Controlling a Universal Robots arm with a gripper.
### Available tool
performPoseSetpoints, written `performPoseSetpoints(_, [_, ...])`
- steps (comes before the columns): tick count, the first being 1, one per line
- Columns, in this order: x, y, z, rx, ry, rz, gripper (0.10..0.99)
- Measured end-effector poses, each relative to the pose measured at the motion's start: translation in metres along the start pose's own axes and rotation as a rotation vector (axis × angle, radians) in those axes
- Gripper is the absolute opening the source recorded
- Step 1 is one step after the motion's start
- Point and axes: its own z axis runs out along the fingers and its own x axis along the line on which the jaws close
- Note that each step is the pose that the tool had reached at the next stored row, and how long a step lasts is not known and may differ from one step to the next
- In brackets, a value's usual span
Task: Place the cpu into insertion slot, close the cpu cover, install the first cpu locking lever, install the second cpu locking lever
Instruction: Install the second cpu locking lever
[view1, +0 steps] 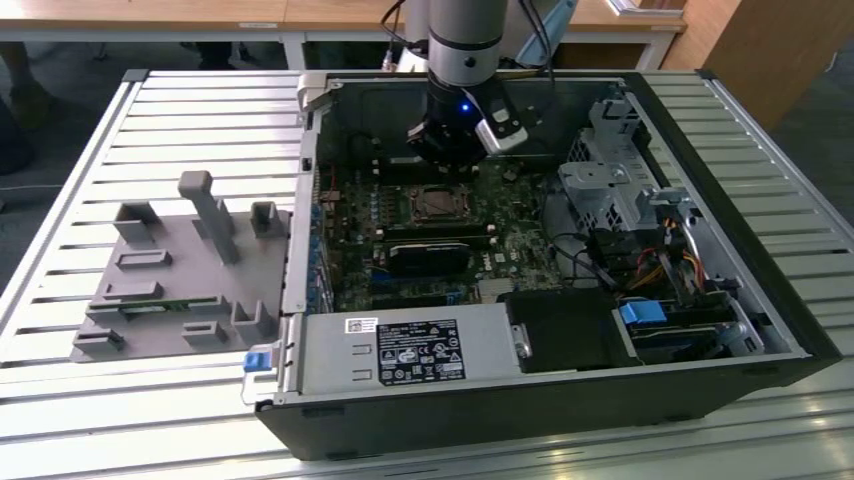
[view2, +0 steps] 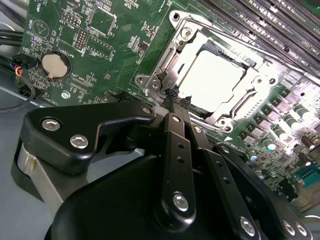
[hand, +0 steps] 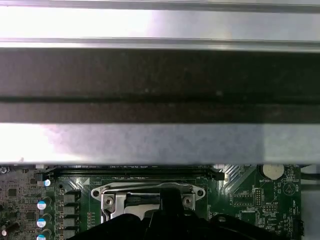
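Open computer case (view1: 561, 400) lies on the slatted surface (view1: 160, 110), a grey fixture tray (view1: 174, 290) beside it at the exterior view's left. The arm (view1: 467, 40) reaches down over the green motherboard (view2: 100, 45). Cover (view2: 175, 55) lies flat over the slot (view2: 165, 80), and the cpu (view2: 210, 80) sits pale in its window. Pincer (view2: 172, 97) is closed, empty, its tips right at the socket's edge, just beside the cpu.
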Motion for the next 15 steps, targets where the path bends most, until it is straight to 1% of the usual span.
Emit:
performPoseSetpoints(6, [-0.0001, -0.0029, -0.0001, 0.0, 0.0, 0.0, 0.106])
performPoseSetpoints(12, [-0.0001, -0.004, -0.0004, 0.0, 0.0001, 0.0, 0.106])
performPoseSetpoints(15, [-0.0003, -0.0039, -0.0034, 0.0, 0.0, 0.0, 0.106])
